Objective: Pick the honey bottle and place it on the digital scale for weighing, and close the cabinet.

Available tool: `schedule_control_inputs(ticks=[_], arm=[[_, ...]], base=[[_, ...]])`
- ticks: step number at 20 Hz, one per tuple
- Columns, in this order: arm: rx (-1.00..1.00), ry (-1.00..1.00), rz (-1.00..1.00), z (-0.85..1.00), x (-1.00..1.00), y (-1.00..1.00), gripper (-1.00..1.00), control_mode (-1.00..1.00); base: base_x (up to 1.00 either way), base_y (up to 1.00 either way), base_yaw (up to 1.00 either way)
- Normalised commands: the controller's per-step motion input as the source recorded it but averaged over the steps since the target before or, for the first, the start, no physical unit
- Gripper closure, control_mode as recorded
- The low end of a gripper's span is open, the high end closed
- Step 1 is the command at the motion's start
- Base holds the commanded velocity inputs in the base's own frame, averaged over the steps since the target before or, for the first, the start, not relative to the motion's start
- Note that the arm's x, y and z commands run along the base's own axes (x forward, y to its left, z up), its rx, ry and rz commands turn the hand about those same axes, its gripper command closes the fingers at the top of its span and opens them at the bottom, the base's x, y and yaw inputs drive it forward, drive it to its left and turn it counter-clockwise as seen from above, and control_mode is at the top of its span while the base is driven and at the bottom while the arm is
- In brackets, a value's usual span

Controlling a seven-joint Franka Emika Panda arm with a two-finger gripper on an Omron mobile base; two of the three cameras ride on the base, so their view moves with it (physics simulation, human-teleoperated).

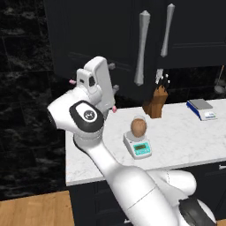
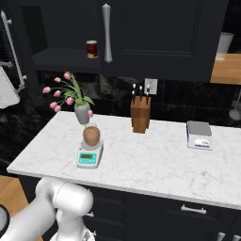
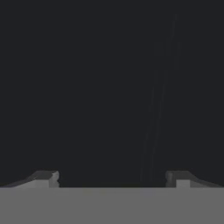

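The honey bottle, amber-brown and squat, stands upright on the digital scale near the counter's left end. The dark cabinet hangs above. Its left door is swung out, with a pale bar handle, and the compartment behind it is exposed. My gripper is raised beside the counter's left end, open and holding nothing. Its fingertips face a flat dark door panel close ahead. The bottle sits well below and to the right of my hand.
A dark red jar sits on the open shelf. A vase of pink flowers stands just behind the scale. A wooden knife block and a flat white device with a grey top stand further right. Drawers run below.
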Motion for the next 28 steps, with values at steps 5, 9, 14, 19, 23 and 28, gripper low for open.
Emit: schedule_control_inputs(ticks=[5, 9, 14, 19, 23, 28], arm=[[0.02, 0.19, -0.04, 0.10, 0.75, -0.83, -1.00, -1.00], [0.04, 0.05, 0.00, 0.07, 0.79, -0.69, -1.00, -1.00], [0.05, 0.00, 0.02, -0.03, 0.90, -0.69, -1.00, -1.00], [0.09, -0.03, 0.08, -0.01, 0.87, -0.86, -1.00, -1.00], [0.15, 0.00, 0.13, 0.00, 0.60, -0.98, -1.00, -1.00], [0.17, 0.00, 0.22, 0.00, 0.60, -0.94, -1.00, -1.00]], base=[[0.00, 0.00, 0.00], [0.00, 0.00, 0.00], [0.00, 0.00, 0.00], [0.00, 0.00, 0.00], [0.00, 0.00, 0.00], [0.00, 0.00, 0.00]])
